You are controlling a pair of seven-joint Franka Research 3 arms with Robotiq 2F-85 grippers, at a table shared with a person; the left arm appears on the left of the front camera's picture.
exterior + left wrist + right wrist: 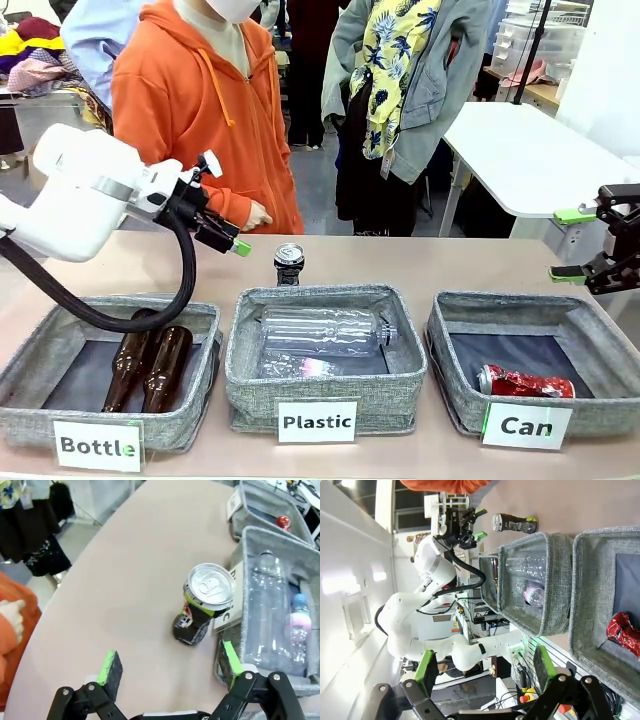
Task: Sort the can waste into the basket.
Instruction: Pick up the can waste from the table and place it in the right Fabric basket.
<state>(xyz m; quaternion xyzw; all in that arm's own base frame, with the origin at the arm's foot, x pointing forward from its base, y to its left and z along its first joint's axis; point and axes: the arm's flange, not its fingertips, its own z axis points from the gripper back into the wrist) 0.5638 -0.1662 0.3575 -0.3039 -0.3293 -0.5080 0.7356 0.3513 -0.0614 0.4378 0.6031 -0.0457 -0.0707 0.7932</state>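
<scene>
A: Can basket (455, 395) at lower right, its right side meeting the frame edge.
B: Right gripper (570, 243) above its far corner, jaws apart, arm cropped. Left gripper (238, 247) at centre left, jaws apart, empty.
A: Red can (525, 382) lies inside, partly behind the label. Black can (289, 265) at centre, base hidden by the Plastic basket (250, 390); bare table (420, 262) either side.

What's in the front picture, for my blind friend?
A black drink can with a silver top stands behind three grey fabric baskets; a crushed red can lies in the "Can" basket. The open left gripper hovers near the black can.
</scene>
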